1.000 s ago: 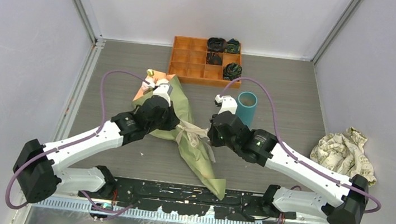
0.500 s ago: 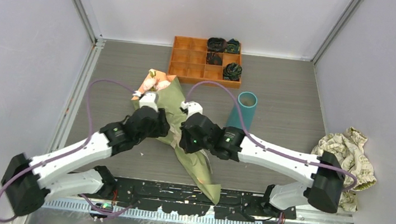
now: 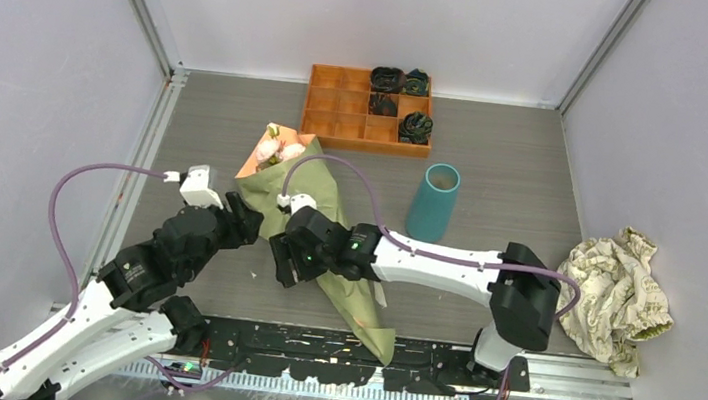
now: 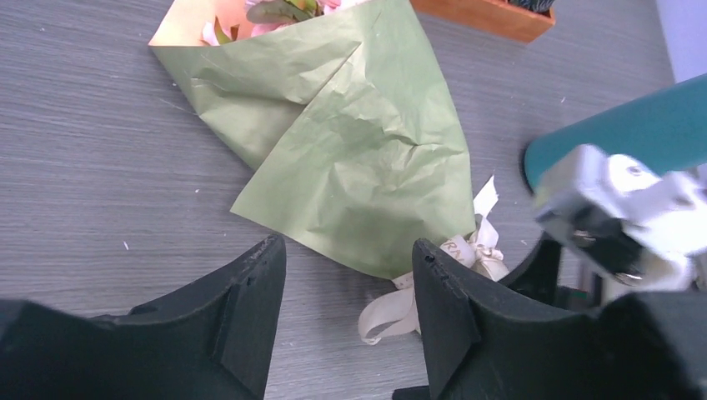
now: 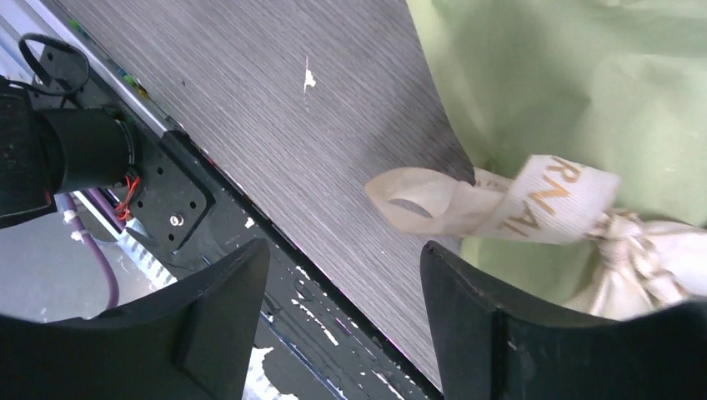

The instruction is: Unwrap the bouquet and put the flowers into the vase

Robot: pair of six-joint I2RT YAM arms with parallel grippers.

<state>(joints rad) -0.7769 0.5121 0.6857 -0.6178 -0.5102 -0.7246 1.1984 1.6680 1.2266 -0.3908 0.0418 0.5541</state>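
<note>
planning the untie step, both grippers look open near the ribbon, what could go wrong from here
The ribbon is knotted around the bouquet; a pull by the open right gripper on one loop may drag the whole cone instead of untying it. The vase stands upright close to the right forearm, so a sweep could tip it. The left gripper, also open, sits close by; the two might collide.

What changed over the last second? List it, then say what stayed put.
The left hand pulled back off the bouquet toward the near left. The right hand swung left across it, away from the vase, to beside the ribbon. Both now stand open, holding nothing. The bouquet stays tied and has barely shifted; the vase, tray and cloth are unchanged.
</note>
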